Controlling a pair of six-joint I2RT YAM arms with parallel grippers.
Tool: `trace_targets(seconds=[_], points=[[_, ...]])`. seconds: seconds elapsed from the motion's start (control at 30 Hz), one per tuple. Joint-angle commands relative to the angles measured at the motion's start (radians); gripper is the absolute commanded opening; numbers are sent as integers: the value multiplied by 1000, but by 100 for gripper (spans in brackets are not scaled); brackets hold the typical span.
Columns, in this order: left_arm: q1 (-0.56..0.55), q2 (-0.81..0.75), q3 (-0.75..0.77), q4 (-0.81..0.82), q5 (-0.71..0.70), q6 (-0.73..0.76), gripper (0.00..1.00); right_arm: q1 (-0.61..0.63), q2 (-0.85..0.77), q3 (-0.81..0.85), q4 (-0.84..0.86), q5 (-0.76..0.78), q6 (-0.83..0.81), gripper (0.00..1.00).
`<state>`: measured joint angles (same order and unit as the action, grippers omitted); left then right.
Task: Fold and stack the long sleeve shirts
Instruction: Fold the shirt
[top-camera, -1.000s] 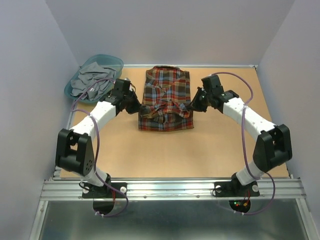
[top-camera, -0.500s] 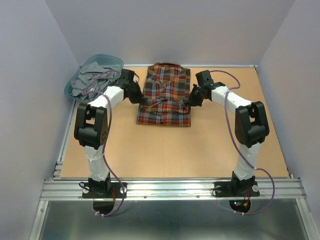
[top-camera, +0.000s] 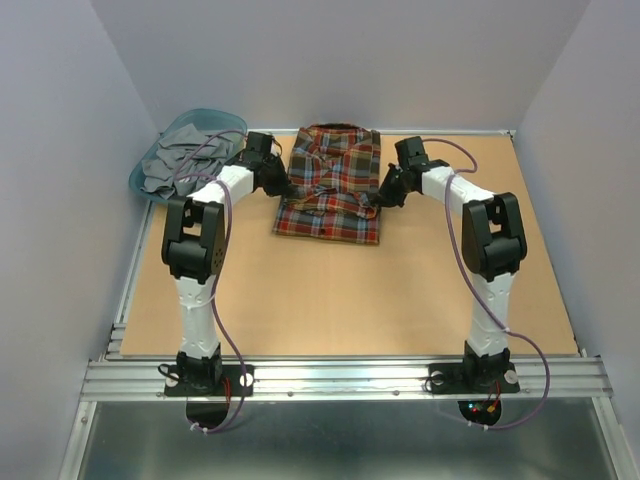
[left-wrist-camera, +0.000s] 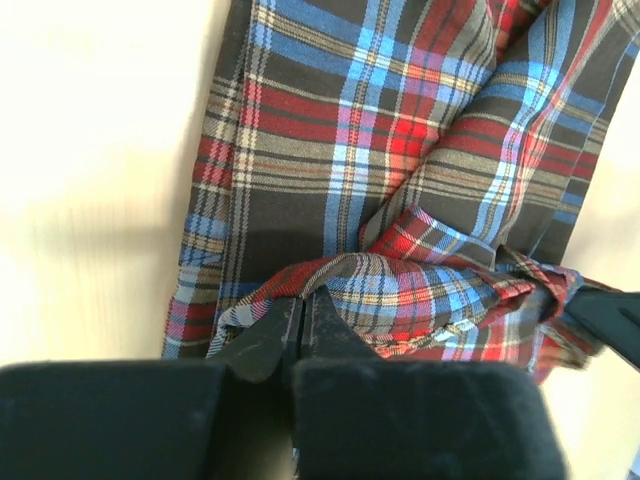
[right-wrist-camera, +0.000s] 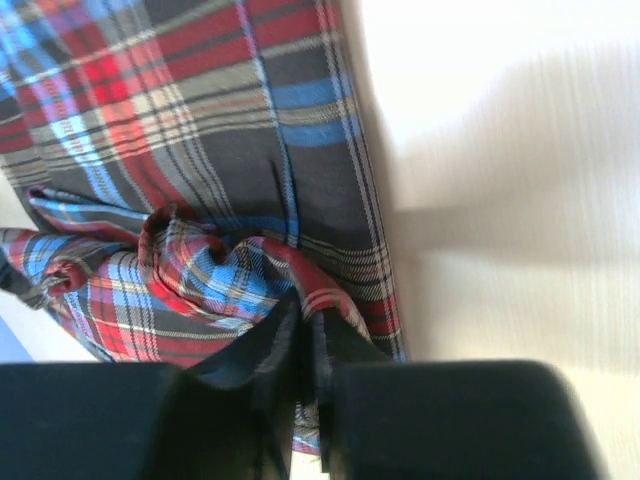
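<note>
The left claw (left-wrist-camera: 303, 300) is clenched on a bunched fold at the shirt's (top-camera: 330, 195) left edge. The right claw (right-wrist-camera: 298, 310) pinches a fold at its right edge. The shirt lies folded on the bench (top-camera: 330, 300) between them. A basket (top-camera: 226, 120) of grey clothes (top-camera: 175, 160) sits just left of the left claw.

Left arm (top-camera: 195, 240) reached far forward, upper link standing steep from the base, forearm angled in toward centre. Right arm (top-camera: 490, 235) mirrored it. Both wrists pitched down, tips pointing inward at each other, well apart. Left gripper (top-camera: 284, 189) sat low, its fingers (left-wrist-camera: 262, 345) pressed together, a fold of shirt (top-camera: 330, 170) pinched at my tips. Right gripper (top-camera: 379, 197) was likewise low, fingers (right-wrist-camera: 250, 355) all but together, cloth nipped between them.
</note>
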<state>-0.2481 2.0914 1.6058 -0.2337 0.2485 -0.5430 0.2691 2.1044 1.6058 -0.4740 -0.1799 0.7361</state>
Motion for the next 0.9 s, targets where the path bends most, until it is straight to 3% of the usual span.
trace_targets(seconds=[0.0, 0.07, 0.1, 0.13, 0.17, 0.2, 0.33, 0.53, 0.67, 0.87], points=[[18, 13, 54, 54, -41, 28, 12, -16, 25, 111, 44, -1, -26, 20], [23, 21, 60, 56, -38, 23, 23, -18, 34, 141, 43, -10, -47, 30], [27, 16, 62, 54, -28, 20, 37, -18, 31, 152, 41, -6, -70, 37], [29, 10, 65, 54, -28, 20, 37, -18, 31, 161, 41, 0, -70, 37], [30, 3, 66, 57, -26, 20, 41, -19, 19, 169, 41, 6, -95, 44], [32, -20, 71, 57, -29, 20, 57, -19, 13, 187, 41, 11, -110, 48], [41, -94, 108, 39, -57, 14, 77, -19, -61, 212, 37, 49, -216, 66], [40, -269, 119, -1, -127, 15, 79, -18, -188, 156, 31, 50, -377, 69], [14, -416, -16, -1, -172, 20, 79, 11, -283, 27, 29, -9, -435, 69], [-29, -628, -358, 30, -241, 9, 80, 123, -363, -162, 51, 28, -408, 68]])
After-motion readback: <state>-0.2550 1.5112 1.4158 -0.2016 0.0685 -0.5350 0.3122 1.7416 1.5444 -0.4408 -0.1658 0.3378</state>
